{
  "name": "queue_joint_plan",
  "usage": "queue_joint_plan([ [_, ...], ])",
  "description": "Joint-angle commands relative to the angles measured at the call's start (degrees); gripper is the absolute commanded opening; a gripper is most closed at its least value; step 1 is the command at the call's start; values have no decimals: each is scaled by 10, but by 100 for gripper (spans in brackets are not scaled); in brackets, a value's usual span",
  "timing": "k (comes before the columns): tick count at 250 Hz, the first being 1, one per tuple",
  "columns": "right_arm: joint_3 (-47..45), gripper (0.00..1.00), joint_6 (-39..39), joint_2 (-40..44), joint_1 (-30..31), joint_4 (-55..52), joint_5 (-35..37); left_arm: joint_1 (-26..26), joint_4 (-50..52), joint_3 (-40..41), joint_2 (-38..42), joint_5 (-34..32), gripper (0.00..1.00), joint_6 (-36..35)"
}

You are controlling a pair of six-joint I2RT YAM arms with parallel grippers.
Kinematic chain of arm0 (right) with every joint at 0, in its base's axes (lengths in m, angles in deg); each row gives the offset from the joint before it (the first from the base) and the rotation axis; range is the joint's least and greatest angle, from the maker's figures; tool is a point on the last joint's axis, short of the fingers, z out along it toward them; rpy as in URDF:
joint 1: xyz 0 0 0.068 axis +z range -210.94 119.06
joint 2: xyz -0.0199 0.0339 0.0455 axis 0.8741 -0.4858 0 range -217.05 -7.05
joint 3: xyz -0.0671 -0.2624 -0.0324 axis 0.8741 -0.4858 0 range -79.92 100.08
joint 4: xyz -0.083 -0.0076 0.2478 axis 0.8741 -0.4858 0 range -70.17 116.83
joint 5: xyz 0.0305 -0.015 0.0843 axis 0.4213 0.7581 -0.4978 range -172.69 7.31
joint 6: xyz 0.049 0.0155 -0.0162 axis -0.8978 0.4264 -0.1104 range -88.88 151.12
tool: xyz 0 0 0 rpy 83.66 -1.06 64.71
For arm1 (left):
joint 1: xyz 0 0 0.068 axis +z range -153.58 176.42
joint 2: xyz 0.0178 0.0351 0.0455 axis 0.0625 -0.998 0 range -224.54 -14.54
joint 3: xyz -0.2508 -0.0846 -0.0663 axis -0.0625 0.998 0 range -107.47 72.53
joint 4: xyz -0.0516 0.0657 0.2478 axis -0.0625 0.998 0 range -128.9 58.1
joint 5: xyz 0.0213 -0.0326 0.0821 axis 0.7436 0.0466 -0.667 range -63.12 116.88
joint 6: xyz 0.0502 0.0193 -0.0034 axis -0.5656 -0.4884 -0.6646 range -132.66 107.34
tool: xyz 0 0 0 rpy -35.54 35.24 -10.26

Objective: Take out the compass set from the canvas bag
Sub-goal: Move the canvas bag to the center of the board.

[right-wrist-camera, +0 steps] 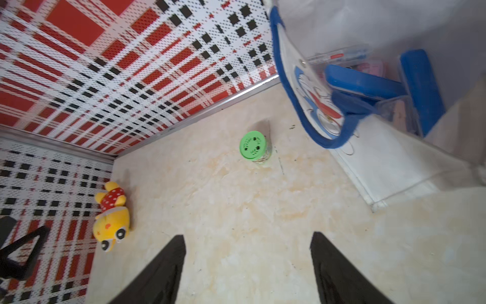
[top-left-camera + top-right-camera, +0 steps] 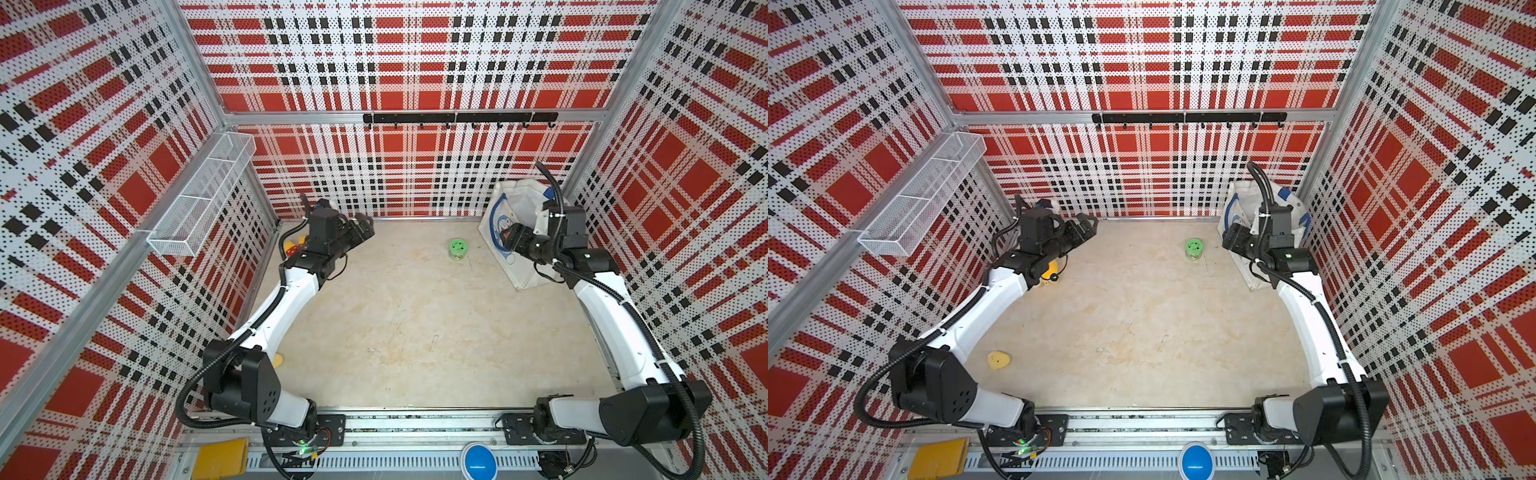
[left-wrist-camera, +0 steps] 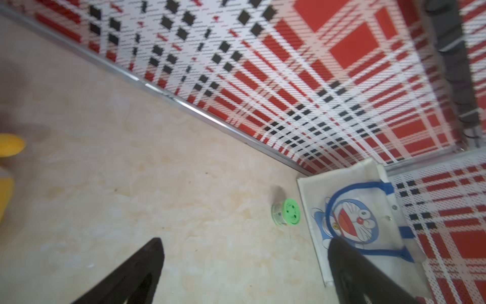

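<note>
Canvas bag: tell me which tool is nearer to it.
Right. The right tool is just by the canvas bag's printed side; the left tool is far off across the table, past the green-lidded jar.

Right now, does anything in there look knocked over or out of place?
The yellow plush toy lies toppled on the floor near the far left corner, and the canvas bag sags crookedly in the far right corner. The green-lidded jar stands upright; nothing looks spilled.

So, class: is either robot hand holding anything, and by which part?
Nothing is held. The left hand and the right hand both stand open and empty.
</note>
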Motion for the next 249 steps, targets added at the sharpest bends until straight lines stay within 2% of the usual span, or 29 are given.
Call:
queue_joint_plan([
  [1, 57, 100, 35, -24, 1, -48, 50, -31, 14, -20, 41, -89, 100, -1],
  [12, 78, 100, 46, -34, 1, -52, 61, -24, -9, -8, 50, -86, 100, 19],
  [25, 108, 100, 59, -50, 1, -64, 76, -5, -57, 16, 56, -43, 100, 53],
  [60, 205, 100, 91, -118, -6, -108, 104, 91, -180, 94, 46, 72, 100, 199],
  [74, 252, 98, 101, -154, -11, -138, 108, 103, -213, 100, 41, 109, 100, 198],
  [91, 301, 88, 115, -198, -18, -168, 111, 94, -197, 77, 39, 125, 100, 143],
  [115, 356, 81, 139, -249, -29, -198, 116, 65, -136, 53, 53, 76, 100, 88],
  [160, 424, 70, 166, -323, -62, -240, 79, 4, -97, 58, 78, -9, 99, 13],
  [178, 432, 68, 176, -340, -68, -245, 67, -51, -64, 52, 84, -42, 100, -28],
  [215, 433, 65, 194, -361, -72, -248, 58, -176, 7, 36, 85, -183, 100, -156],
  [249, 440, 56, 201, -387, -78, -256, 67, -242, 37, 27, 79, -244, 100, -189],
])
